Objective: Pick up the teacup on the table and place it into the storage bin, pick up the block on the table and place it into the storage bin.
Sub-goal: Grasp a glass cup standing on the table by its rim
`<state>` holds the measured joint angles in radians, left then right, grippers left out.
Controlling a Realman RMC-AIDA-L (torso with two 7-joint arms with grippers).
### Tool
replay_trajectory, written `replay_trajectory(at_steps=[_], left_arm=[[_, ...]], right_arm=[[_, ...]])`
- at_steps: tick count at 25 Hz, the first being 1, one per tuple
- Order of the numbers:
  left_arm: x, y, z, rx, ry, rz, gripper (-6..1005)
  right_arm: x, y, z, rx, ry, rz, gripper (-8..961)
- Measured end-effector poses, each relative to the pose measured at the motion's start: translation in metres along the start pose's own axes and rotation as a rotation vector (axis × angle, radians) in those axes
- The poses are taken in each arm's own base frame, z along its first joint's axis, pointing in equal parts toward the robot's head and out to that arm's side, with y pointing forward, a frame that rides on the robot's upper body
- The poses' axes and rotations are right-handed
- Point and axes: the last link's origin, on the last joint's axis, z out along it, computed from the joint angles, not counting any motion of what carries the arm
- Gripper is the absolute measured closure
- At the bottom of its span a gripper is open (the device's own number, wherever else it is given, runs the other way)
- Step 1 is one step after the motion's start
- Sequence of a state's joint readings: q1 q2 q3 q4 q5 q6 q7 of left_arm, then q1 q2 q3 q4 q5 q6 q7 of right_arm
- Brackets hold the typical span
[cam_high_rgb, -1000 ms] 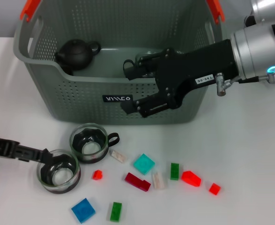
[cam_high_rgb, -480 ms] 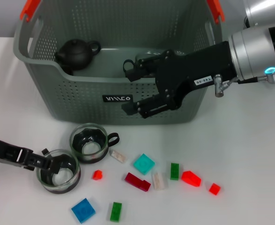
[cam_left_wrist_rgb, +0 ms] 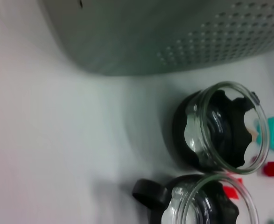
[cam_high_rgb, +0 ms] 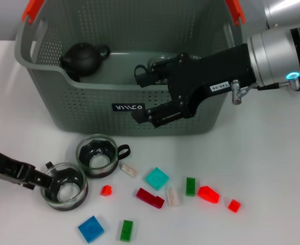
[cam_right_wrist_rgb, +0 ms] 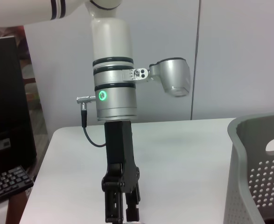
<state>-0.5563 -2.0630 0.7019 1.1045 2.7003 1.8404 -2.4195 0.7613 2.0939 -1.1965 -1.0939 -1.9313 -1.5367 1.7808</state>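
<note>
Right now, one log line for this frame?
left gripper: at near teacup rim, grip unclear | right gripper: open over storage bin front wall | second teacup, blocks: on table

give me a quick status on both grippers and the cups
Left gripper at the near teacup rim, grip unclear. Right gripper open over storage bin. Second teacup close beside.
</note>
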Motion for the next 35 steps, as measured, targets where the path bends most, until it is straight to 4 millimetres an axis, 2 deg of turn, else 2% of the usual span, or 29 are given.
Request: replay_trajectory(at_steps=[3, 23, 35], left_arm=[[0.004, 0.001, 0.001, 0.027, -0.023, 0.007, 201], [0.018, 0.003, 0.011, 0.107, -0.014, -0.006, 207], [0.019, 0.006, 0.020, 0.132, -0.048, 0.011, 212]], right_arm=[[0.000, 0.000, 0.000, 0.002, 0.000, -0.001, 138], [0.006, -0.002, -0.002, 0.018, -0.001, 0.009, 138], [0.006, -0.004, -0.004, 0.024, -0.003, 0.001, 138]])
